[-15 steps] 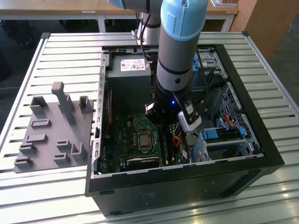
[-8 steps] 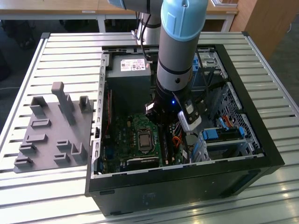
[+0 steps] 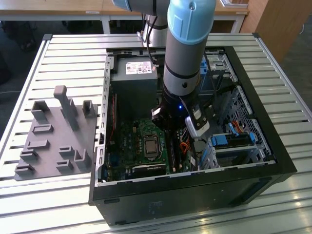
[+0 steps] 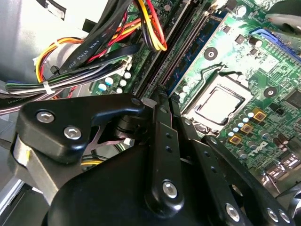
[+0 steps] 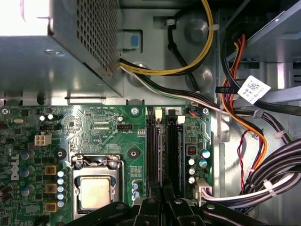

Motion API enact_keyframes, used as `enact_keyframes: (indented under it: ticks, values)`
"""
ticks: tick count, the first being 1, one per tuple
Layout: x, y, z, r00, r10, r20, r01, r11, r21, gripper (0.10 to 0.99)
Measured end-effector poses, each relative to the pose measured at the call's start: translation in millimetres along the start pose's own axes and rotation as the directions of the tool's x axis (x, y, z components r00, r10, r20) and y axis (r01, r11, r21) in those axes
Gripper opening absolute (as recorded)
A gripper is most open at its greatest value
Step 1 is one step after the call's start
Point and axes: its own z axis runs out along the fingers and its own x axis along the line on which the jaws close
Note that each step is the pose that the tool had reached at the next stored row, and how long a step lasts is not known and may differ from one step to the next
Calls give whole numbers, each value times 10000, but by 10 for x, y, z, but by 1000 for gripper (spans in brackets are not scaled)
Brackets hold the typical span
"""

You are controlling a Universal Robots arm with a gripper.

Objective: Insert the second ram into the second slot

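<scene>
The open computer case (image 3: 273,146) lies on its side, and my gripper (image 3: 171,136) reaches down into it over the green motherboard (image 3: 129,146). In both wrist views my gripper (image 5: 161,202) (image 4: 162,101) sits right at the near end of two long black memory slots (image 5: 153,150) (image 5: 172,150) beside the processor socket (image 5: 96,190). A thin blue ram stick (image 4: 190,54) stands on edge along the slots, and a blue strip (image 5: 180,150) runs beside the outer slot. I cannot tell whether it is the second ram, nor whether I hold it.
Thick cable bundles (image 5: 263,179) and coloured wires (image 4: 94,42) crowd the side of the slots away from the socket. The power supply (image 3: 134,73) fills the case's far left corner. Light-blue drive latches (image 3: 229,141) sit at the exterior view's right. A grey fixture (image 3: 53,136) lies outside the case on the slatted table.
</scene>
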Motion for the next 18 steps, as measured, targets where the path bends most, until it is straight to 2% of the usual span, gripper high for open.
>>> enact_keyframes:
  ticks: [4,18]
  values:
    - [26,0,6,10000,-1,0,1,10000,-2,137]
    - [22,2,-20,9999,-108,-4,108,9999,-3,137]
